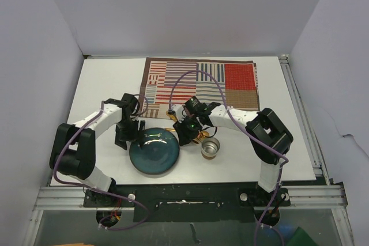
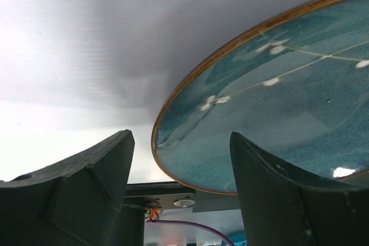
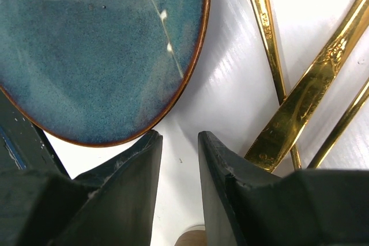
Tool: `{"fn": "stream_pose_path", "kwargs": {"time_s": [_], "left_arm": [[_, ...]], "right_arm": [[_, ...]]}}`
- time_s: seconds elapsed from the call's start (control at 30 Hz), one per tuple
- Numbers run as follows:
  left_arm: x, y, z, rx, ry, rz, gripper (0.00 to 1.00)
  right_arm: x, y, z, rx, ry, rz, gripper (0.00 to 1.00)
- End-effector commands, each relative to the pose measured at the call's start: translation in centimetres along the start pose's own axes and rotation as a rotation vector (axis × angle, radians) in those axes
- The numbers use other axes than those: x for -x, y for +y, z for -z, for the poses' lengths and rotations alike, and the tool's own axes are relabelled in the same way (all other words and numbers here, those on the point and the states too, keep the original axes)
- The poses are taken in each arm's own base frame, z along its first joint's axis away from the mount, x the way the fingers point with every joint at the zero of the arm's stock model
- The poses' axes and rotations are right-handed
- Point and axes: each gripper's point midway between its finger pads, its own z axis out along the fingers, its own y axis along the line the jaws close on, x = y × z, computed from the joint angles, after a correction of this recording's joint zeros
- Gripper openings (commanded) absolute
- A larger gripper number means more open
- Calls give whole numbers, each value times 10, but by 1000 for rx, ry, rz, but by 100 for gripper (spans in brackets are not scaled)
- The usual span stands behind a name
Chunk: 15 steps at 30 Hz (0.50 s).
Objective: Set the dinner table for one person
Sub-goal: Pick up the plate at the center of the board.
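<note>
Place setting for one, pieces gathered, none laid yet.
Large white rectangular table (image 1: 104, 84), lying under and all round the plate. Round teal-blue glazed ceramic plate (image 1: 153, 151) with brown rim, on bare table. Striped patchwork cloth placemat (image 1: 199, 82) beyond the plate, one gold cutlery end over its near edge. Gold metal cutlery (image 3: 300, 102), three crossed handles, just right of the plate. Small grey round cup (image 1: 210, 147) right of the cutlery. Left gripper (image 2: 180, 136) at the plate's left rim, spread wide, holding nothing. Right gripper (image 3: 180, 136) at the plate's right rim, narrowly parted, gap empty. Judged outstanding: everything must go onto the mat. The tangled cutlery and both arms crowd the plate.
</note>
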Motion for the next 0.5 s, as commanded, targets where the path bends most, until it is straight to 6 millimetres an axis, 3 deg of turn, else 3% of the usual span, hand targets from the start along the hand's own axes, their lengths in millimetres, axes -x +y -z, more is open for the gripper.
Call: {"fn": "stream_pose_path", "kwargs": {"time_s": [0.0, 0.27, 0.37, 0.47], "left_arm": [[8, -10, 6, -40, -22, -22, 65], [5, -14, 6, -64, -40, -9, 22], [4, -16, 9, -76, -49, -5, 0], [3, -16, 11, -82, -59, -5, 0]], "right_arm": [[29, 20, 16, 47, -103, 82, 34], [28, 20, 15, 56, -100, 71, 36], [29, 21, 12, 66, -96, 67, 36], [28, 22, 9, 77, -91, 60, 36]]}}
